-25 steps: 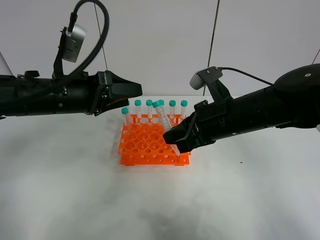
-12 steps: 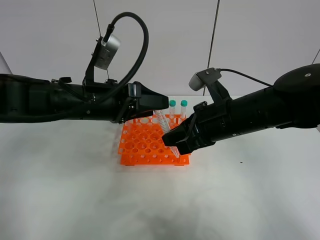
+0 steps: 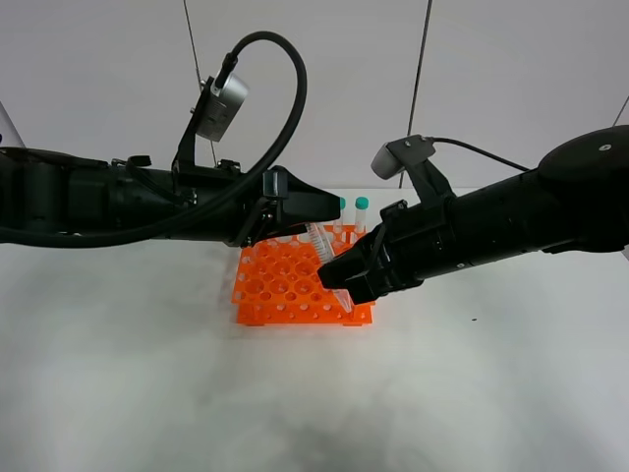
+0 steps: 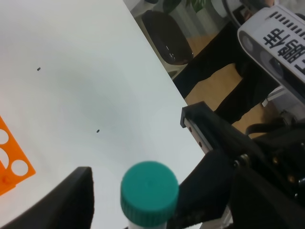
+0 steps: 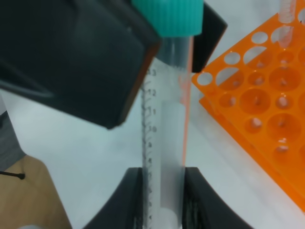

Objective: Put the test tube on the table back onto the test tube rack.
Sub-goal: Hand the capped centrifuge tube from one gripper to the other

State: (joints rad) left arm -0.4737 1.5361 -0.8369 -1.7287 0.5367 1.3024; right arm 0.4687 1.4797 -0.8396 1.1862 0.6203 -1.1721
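With the right gripper [image 5: 163, 193] clamped low on the test tube [image 5: 167, 109], tilted over the test tube rack [image 3: 280, 287], and the left gripper [image 3: 329, 208] spread astride its cap [image 4: 149, 188], centre the cap between the jaws before closing, then upright the tube over a free hole.

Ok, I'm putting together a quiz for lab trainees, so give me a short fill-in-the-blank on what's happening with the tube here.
The rack with round holes is bright ____. The right gripper is shut on the tube along its clear body, while the jaws of the left gripper stand either side of its green ____. The tube is held tilted in the air, not lying on the white ____.
Missing words: orange; cap; table.
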